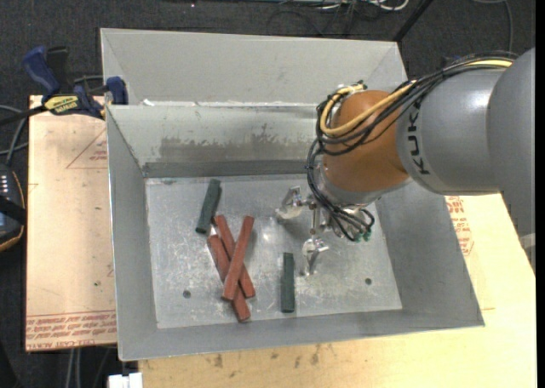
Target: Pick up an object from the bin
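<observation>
My gripper [302, 230] hangs low over the middle-right of the bin floor, under the orange wrist cover. Its two metal fingers stand apart, one fingertip [291, 205] toward the back and the other toward the front, with nothing between them, so it is open. Just in front of the front fingertip lies a short dark green stick [288, 283], pointing front to back. To the left, a few red-brown sticks [235, 260] lie crossed over each other. Another dark green stick [209, 205] lies behind them, near the bin's sloped back wall.
The arm and its cable bundle reach in from the right and cover the bin's right rear part. Bare scuffed floor shows at the bin's left side and front right corner.
</observation>
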`<state>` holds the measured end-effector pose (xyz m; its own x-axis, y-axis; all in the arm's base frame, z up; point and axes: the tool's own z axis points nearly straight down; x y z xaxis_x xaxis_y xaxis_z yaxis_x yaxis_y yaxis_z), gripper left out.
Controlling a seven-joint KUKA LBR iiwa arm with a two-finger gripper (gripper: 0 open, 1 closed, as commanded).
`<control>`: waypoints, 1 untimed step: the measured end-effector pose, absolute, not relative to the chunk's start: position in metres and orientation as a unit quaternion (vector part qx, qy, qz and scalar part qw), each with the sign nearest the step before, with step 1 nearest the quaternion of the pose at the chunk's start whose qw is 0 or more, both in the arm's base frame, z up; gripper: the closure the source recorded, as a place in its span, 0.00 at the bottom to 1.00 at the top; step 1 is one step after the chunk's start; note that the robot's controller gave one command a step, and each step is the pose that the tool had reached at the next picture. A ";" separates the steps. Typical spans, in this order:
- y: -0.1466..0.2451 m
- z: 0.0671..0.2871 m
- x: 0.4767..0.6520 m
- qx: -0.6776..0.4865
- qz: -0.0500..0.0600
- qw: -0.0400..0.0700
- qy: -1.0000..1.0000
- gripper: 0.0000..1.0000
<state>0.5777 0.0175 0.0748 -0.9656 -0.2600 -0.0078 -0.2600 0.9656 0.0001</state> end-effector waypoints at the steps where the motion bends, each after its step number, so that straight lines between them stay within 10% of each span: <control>1: -0.006 0.076 0.493 -0.339 -0.002 0.010 0.941 1.00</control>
<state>0.4933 -0.0062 0.0763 -0.7694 -0.6385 -0.0178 -0.6384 0.7696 -0.0114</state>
